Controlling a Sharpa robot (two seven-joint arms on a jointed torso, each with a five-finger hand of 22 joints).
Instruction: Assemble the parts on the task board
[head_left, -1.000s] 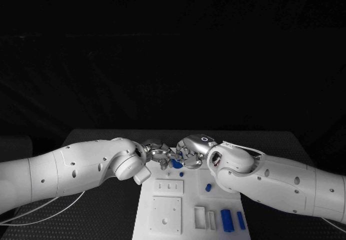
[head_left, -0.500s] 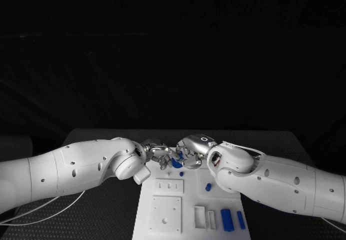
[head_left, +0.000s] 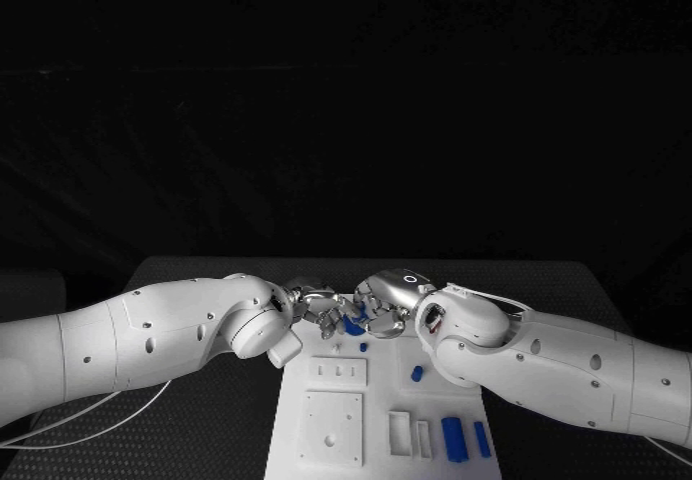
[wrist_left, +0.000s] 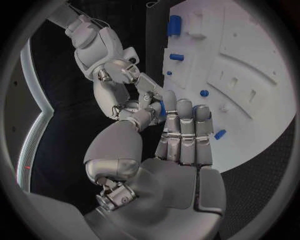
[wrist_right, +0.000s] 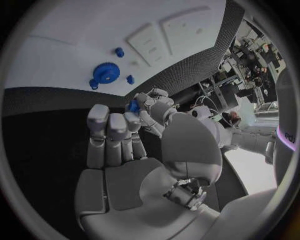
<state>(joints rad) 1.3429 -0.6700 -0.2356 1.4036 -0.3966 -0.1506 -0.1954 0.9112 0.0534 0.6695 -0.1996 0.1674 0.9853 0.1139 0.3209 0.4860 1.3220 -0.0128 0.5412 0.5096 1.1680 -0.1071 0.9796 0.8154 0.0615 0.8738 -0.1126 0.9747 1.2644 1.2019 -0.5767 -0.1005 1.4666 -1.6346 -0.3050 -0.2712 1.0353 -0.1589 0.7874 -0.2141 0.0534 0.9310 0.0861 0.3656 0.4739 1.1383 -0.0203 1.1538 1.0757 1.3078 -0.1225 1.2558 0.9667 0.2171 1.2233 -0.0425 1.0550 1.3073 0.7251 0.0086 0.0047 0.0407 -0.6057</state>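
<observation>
Both hands, left hand and right hand, meet fingertip-to-fingertip, fingers clamped on one blue part.

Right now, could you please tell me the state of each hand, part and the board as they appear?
left hand: fingers meeting the right hand's over the board's far end.
right hand: fingers at a small blue part.
blue gear: lying flat on the board.
task board: flat on the table.
</observation>
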